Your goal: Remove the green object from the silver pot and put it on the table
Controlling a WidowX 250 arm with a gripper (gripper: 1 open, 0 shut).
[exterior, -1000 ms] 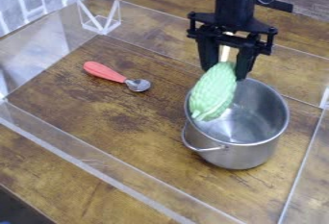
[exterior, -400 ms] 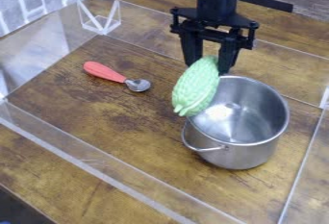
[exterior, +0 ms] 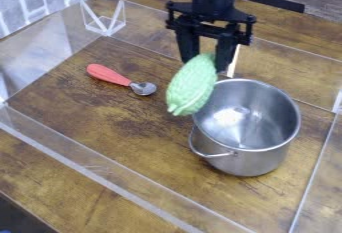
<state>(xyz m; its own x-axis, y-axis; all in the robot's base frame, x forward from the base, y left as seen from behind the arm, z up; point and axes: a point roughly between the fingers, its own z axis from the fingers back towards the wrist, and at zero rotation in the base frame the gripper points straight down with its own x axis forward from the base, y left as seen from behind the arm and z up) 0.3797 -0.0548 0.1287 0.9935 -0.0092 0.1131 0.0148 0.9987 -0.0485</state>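
The green object is held clear of the silver pot, hanging just outside the pot's left rim and above the bare bench, with its lower tip pointing down toward the wood. The gripper is pointed straight down, and its fingers are seen clamped together on the upper end of the green object, so the whole length dangles below the grip. The object is judged to be light and fairly stiff, since it hangs without sagging, though a slight tilt suggests it could swing or pivot in the pinch. Its bumpy skin is likely to give the fingers some purchase, but the tapered end is a narrow place to hold, and a grip nearer the thicker middle would be steadier. A red-handled spoon lies on the bench to the left, well apart from the pot, and open wood is left between them for setting the object down. Removal is judged done; placing is not yet done.
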